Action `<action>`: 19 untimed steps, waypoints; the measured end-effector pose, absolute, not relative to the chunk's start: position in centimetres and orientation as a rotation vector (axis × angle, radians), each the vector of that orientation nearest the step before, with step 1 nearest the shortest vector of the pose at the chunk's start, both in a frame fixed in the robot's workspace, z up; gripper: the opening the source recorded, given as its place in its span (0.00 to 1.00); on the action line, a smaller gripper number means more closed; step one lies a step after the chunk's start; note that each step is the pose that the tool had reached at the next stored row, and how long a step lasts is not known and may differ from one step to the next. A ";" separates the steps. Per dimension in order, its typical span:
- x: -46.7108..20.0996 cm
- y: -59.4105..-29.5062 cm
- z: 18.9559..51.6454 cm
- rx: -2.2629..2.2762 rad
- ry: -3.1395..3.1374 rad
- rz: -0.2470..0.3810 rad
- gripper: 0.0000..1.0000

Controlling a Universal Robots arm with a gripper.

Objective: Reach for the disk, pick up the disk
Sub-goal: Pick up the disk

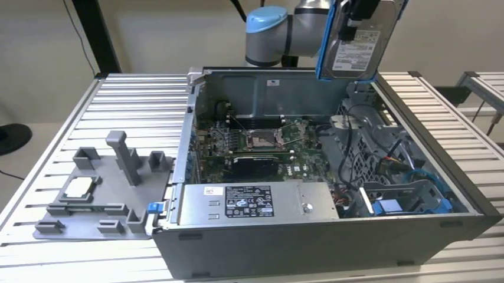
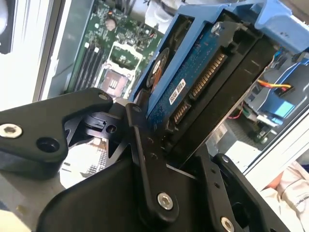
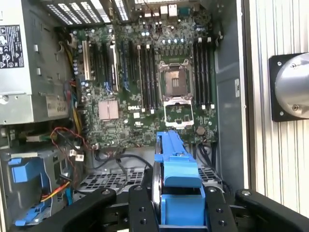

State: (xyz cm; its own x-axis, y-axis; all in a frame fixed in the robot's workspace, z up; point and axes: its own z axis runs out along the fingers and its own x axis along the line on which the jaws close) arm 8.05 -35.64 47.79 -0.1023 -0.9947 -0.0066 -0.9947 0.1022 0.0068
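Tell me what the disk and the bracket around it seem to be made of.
The disk, held in the gripper, looks like bare silver metal with a matte sheen under a white paper-like label. Its bracket appears to be moulded blue plastic, smooth and uniformly coloured.

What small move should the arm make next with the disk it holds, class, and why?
Probably keep lifting it a little, straight up. The claw is shut on the disk, which hangs upright just above the open computer case, near its back wall, with cables below.
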 end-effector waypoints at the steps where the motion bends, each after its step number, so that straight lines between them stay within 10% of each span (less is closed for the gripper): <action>1: 8.4 -35.6 47.8 -2.105 2.332 0.015 0.00; 19: 9.9 -36.3 47.7 -2.106 2.330 0.015 0.00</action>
State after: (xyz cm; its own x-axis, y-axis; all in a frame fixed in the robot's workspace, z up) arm 9.87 -36.28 47.74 -0.1007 -0.9949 -0.0066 -0.9949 0.1006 0.0068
